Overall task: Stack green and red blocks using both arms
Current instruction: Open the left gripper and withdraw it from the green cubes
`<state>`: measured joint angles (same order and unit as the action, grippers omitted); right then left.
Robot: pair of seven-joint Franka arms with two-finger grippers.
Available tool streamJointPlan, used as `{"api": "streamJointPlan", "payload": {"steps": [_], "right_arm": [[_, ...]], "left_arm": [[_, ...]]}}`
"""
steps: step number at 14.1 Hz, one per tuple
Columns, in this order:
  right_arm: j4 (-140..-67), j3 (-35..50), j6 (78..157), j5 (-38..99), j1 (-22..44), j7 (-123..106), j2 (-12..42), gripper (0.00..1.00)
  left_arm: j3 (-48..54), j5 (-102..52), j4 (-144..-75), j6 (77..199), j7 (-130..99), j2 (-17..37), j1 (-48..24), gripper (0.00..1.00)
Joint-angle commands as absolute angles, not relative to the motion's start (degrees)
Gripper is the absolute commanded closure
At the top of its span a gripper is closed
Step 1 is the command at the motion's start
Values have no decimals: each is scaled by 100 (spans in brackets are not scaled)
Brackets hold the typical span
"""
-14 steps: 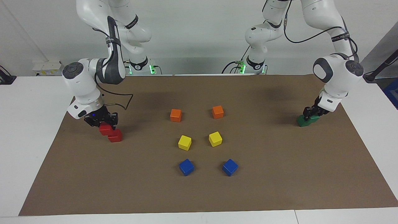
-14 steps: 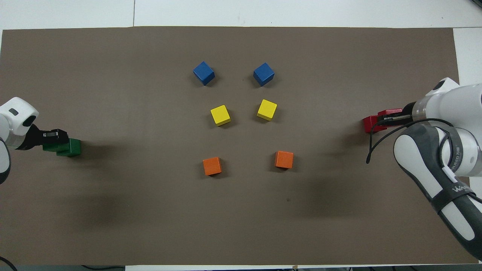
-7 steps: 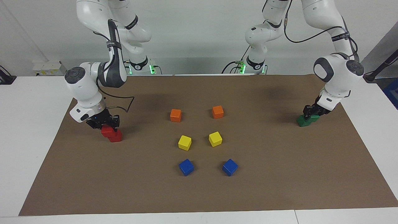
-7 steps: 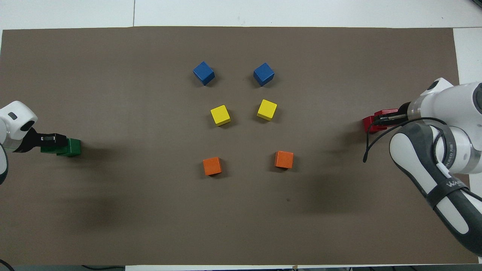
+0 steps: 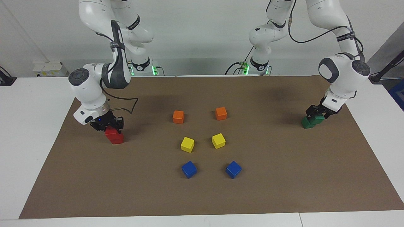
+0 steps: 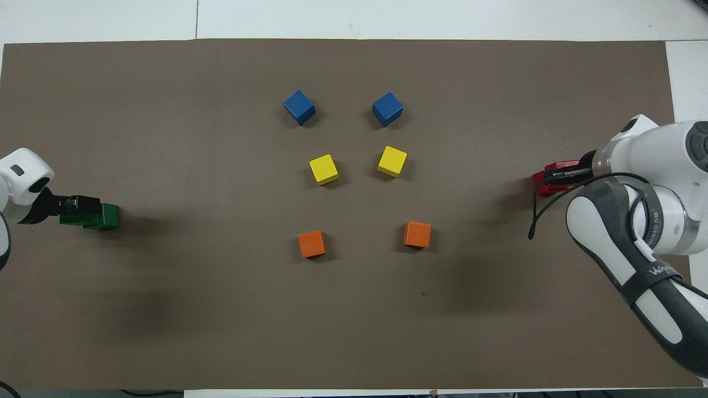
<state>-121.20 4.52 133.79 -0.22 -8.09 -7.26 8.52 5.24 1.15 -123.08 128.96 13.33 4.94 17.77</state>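
My right gripper (image 5: 108,125) is shut on a red block (image 5: 110,131) at the right arm's end of the mat. It holds the block close over the second red block (image 5: 118,139), offset a little away from the robots; contact cannot be told. In the overhead view the held red block (image 6: 561,165) overlaps the lower one (image 6: 541,185). My left gripper (image 5: 317,114) is open around a green block (image 5: 318,119) at the left arm's end. It sits partly over the second green block (image 5: 306,123), which also shows in the overhead view (image 6: 109,216).
In the middle of the brown mat (image 5: 284,176) lie two orange cubes (image 5: 178,116) (image 5: 221,113), two yellow cubes (image 5: 187,144) (image 5: 218,140) and two blue cubes (image 5: 189,169) (image 5: 233,169), the blue ones farthest from the robots.
My right gripper has carried its red block sideways toward the table's middle, closer over the lower red block. My left gripper has opened around the green block and shifted only slightly.
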Motion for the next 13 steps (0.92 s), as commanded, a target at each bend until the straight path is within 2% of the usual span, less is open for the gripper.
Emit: {"api": "streamJointPlan", "payload": {"steps": [1,5,13], "right_arm": [[-12155,475,13438,62,-835,-685,844,100],[-12208,475,13438,62,-879,-703,826,100],[-12270,475,13456,62,-879,-712,809,100]], "left_arm": [[580,176,-11903,12220,1362,325,1820,0],[633,167,-11015,11418,1318,308,1767,0],[790,167,-10916,11286,1292,-395,1485,0]]}}
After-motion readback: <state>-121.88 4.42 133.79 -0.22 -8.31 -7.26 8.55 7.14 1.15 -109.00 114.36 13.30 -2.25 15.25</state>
